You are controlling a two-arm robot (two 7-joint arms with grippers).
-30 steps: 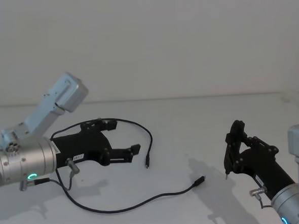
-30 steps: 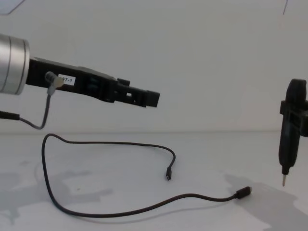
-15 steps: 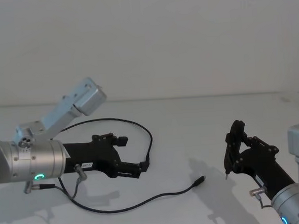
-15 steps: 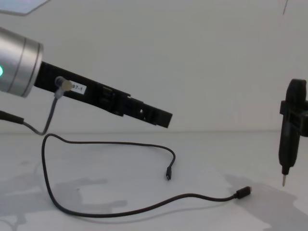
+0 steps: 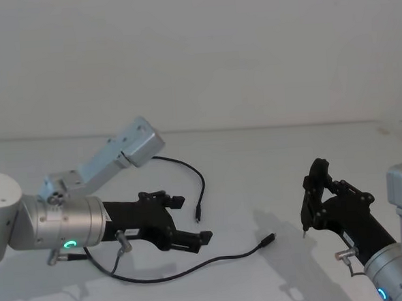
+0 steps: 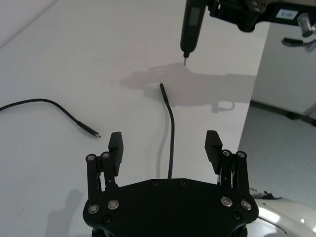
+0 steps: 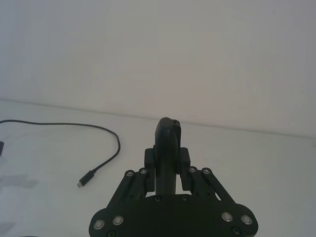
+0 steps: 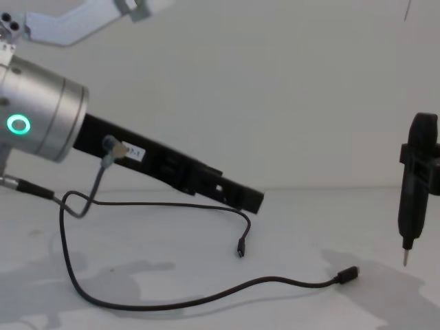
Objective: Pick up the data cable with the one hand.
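Left claw [image 5: 191, 219], jaws wide, has moved lower and to the right over the data cable [image 5: 214, 260] on the table [image 5: 258, 188]; right claw [image 5: 310, 208] parked at right.

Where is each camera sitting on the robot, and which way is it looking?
Head view: up high, looking down at the table; both arms show, left gripper above the data cable, right gripper parked.
Chest view: lower, looking across the table; left gripper on the left.
Left wrist view: on the left arm, looking past its open fingers at the data cable.
Right wrist view: on the right arm, looking over its gripper toward the wall.
All four share the data cable.
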